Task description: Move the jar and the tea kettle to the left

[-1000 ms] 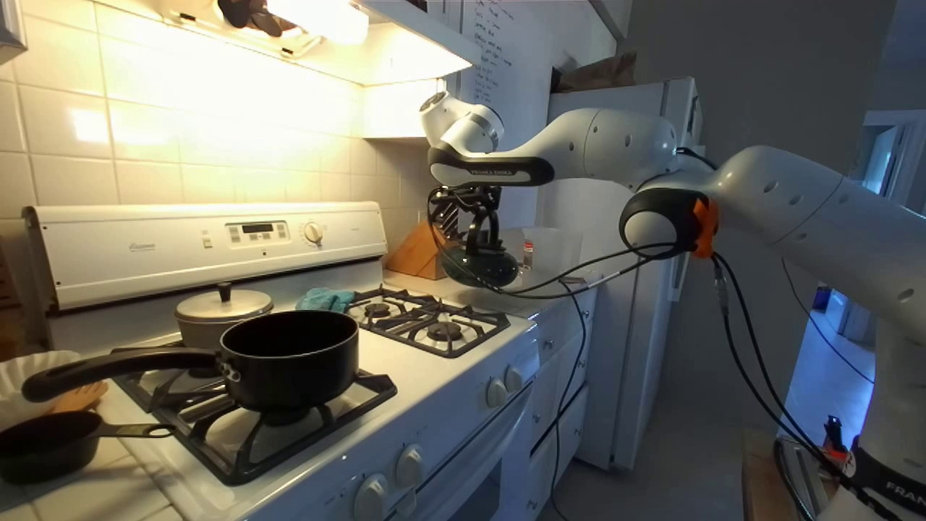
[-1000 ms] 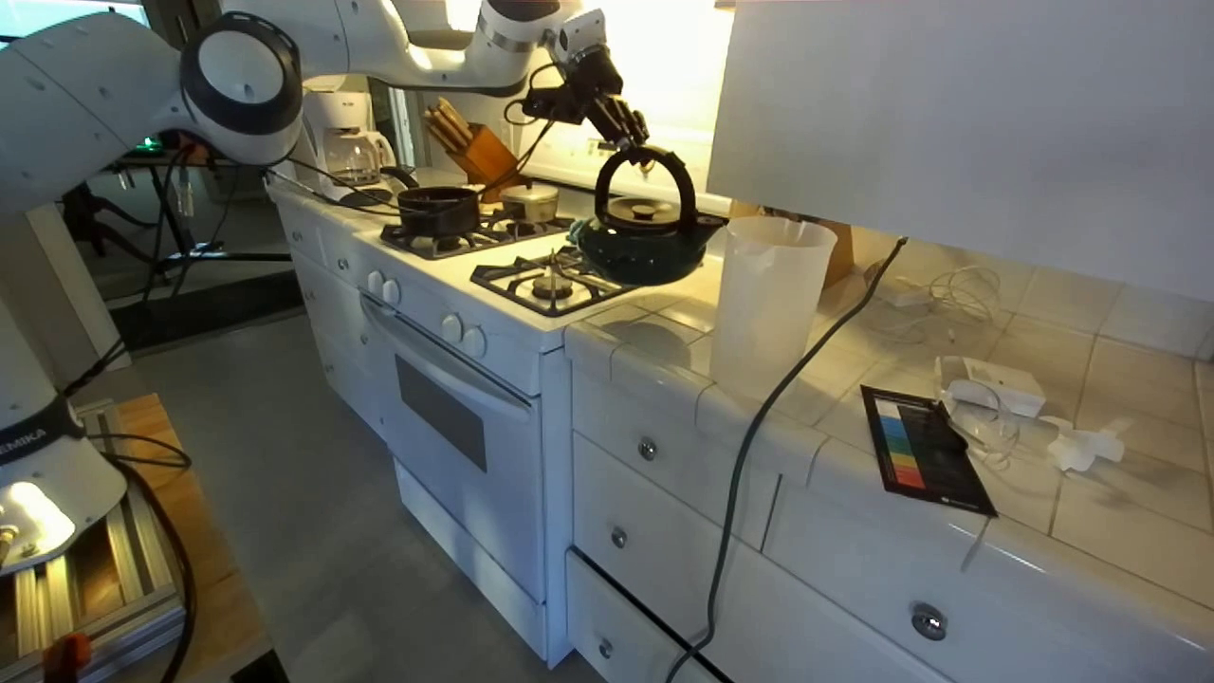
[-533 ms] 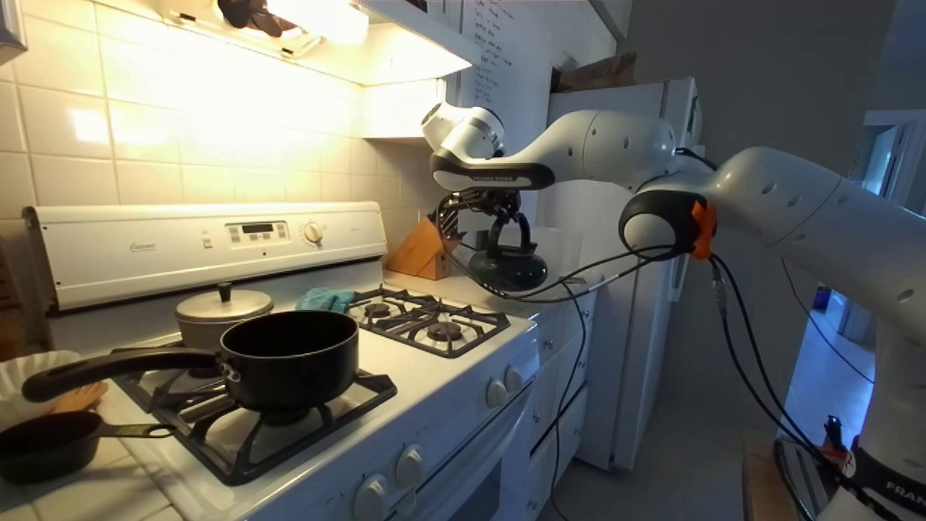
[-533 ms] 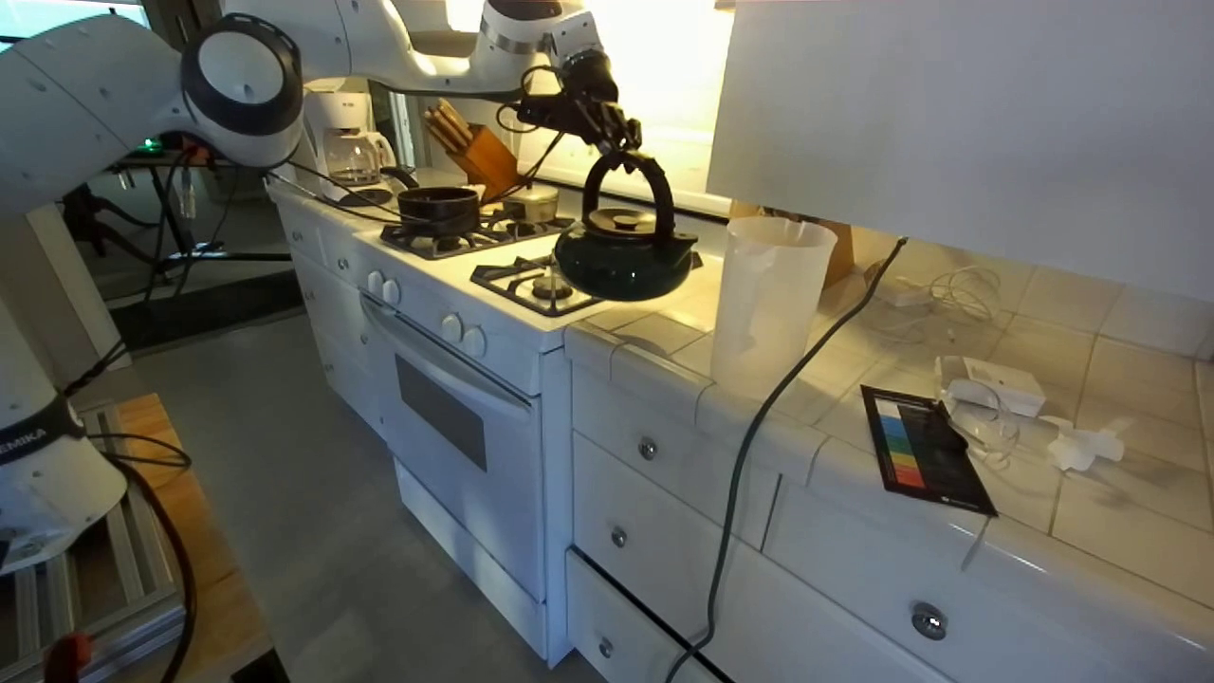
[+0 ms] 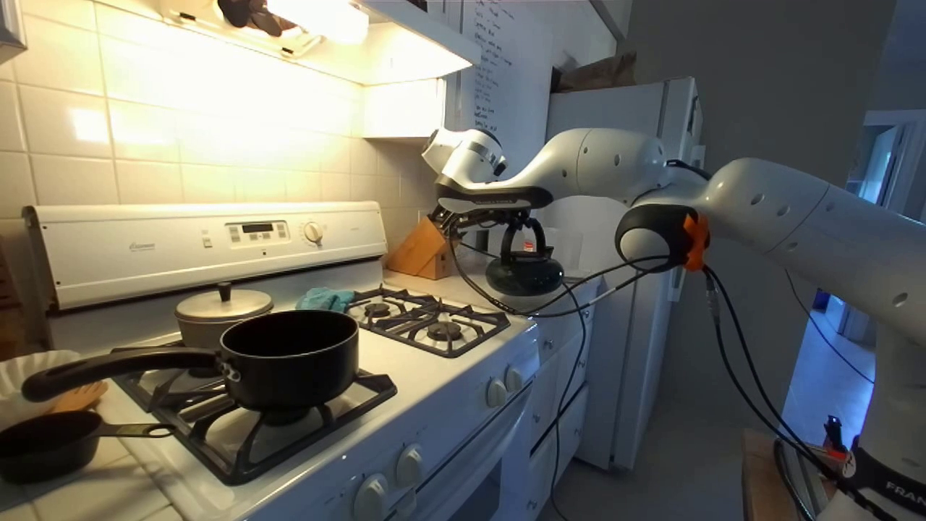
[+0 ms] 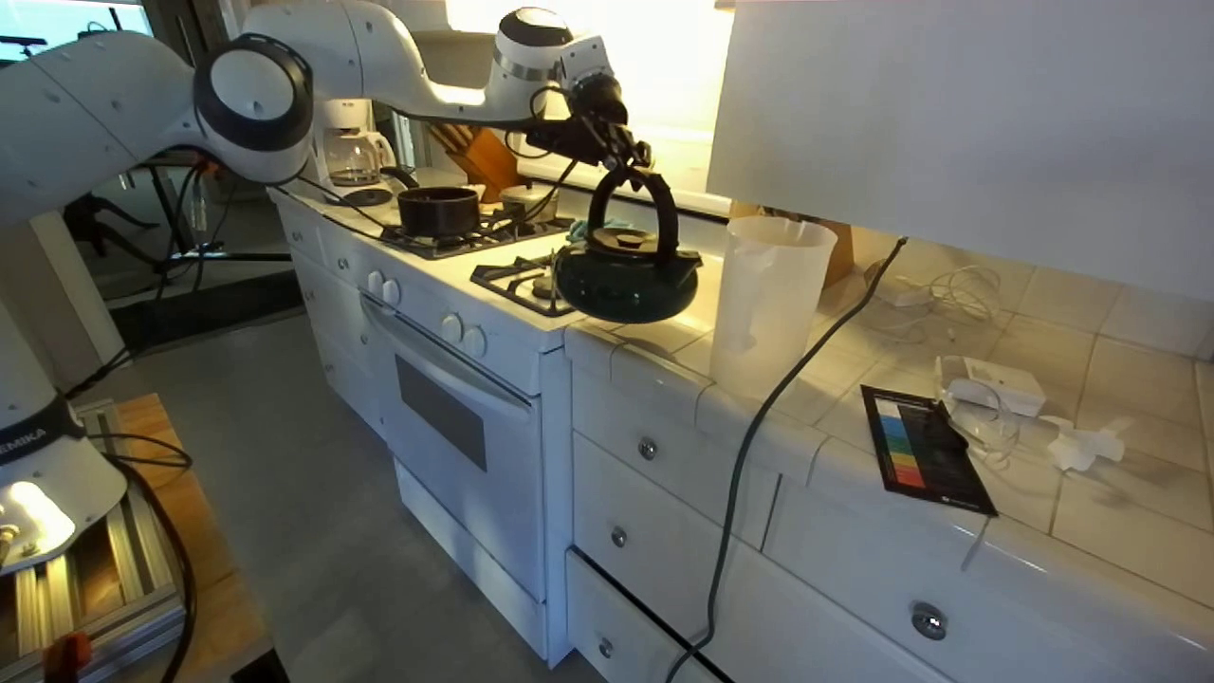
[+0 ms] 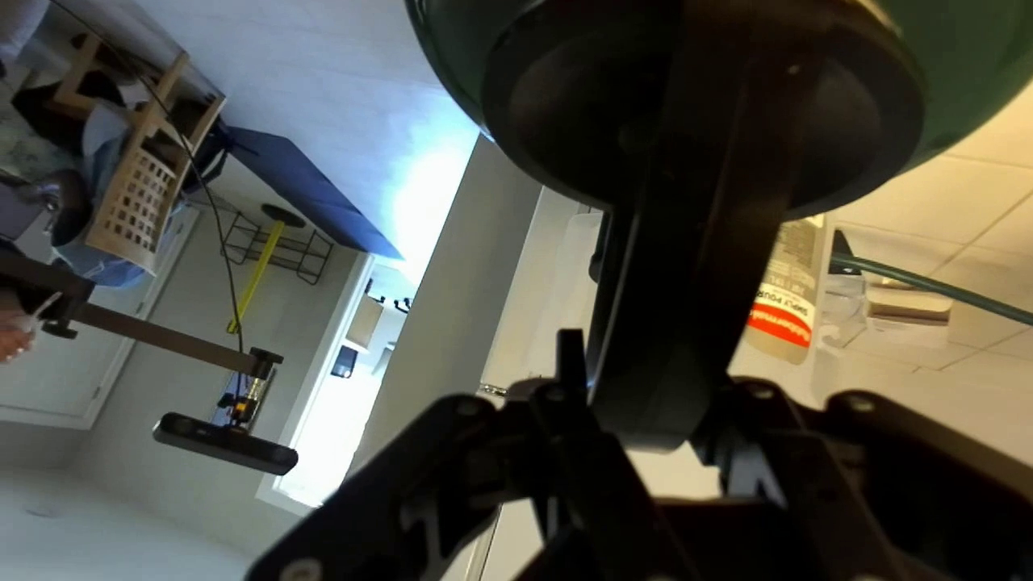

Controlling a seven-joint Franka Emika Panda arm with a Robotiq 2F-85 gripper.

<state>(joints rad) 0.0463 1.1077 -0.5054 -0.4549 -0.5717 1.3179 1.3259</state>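
Arm (image 5: 608, 163): I had it outstretched, gripper (image 6: 630, 161) angled downward | Fingers (image 7: 571, 355): were clenched round the handle (image 6: 669, 213) of the tea kettle (image 6: 626, 285), which hung apparently above the counter (image 6: 1152, 493), depth being unclear | Translucent jar (image 6: 773, 304): stood on the counter.

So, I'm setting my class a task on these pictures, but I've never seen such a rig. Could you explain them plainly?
The machine is a white jointed robot arm, steered by a person. Its black hand is closed on the arched handle of a dark tea kettle, which seems to hang over the counter. Two views come from cameras outside the robot; the wrist view comes from one on the arm, facing the kettle. A tall translucent jar stands on the counter; a colour card lies there too. The stove bears a black pot and a lidded pot.
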